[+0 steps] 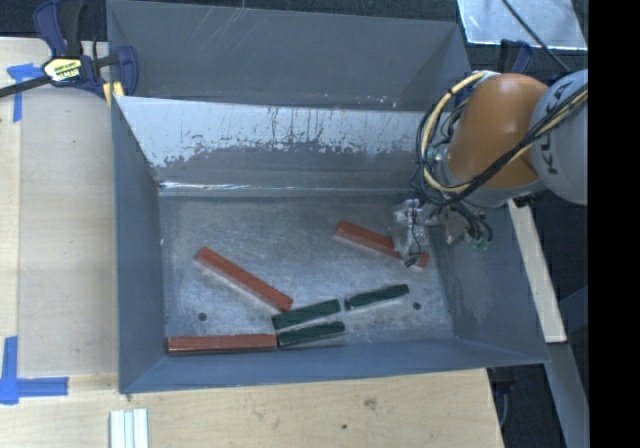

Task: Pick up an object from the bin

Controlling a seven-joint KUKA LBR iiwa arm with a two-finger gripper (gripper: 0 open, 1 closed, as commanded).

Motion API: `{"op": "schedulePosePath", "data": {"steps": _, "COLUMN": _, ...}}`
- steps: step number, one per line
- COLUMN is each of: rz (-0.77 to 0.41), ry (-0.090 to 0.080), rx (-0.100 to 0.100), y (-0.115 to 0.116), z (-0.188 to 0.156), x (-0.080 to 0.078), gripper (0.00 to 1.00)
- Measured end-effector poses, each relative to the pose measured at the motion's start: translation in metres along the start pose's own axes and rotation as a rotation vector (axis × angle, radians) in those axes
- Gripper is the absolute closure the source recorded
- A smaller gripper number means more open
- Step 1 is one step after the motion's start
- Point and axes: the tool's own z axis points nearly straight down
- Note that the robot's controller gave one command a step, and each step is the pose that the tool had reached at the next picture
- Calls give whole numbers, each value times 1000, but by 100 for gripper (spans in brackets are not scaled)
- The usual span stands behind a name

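Note:
My gripper (411, 244) is low at the right side of the bin floor, fingertips down at the right end of a red-brown flat bar (368, 239) that lies slanting there. The tips touch or nearly touch that end; whether the bar is between them I cannot tell. Just below lies a thin dark green bar (377, 297).
Further left on the floor a long red-brown bar (243, 278) lies diagonally. Along the front wall lie another red-brown bar (221, 342) and two dark green bars (307, 314), (311, 334). The bin's right wall is close beside the gripper.

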Motion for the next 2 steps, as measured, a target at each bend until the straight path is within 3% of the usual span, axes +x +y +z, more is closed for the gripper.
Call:
{"op": "schedulePosePath", "data": {"steps": 1, "rz": -96, "ry": -5, "rx": 1, "y": -3, "z": -39, "x": -14, "gripper": 100}}
{"op": "schedulePosePath", "data": {"steps": 2, "rz": -97, "ry": -2, "rx": 0, "y": -2, "z": -37, "x": -13, "gripper": 0}}
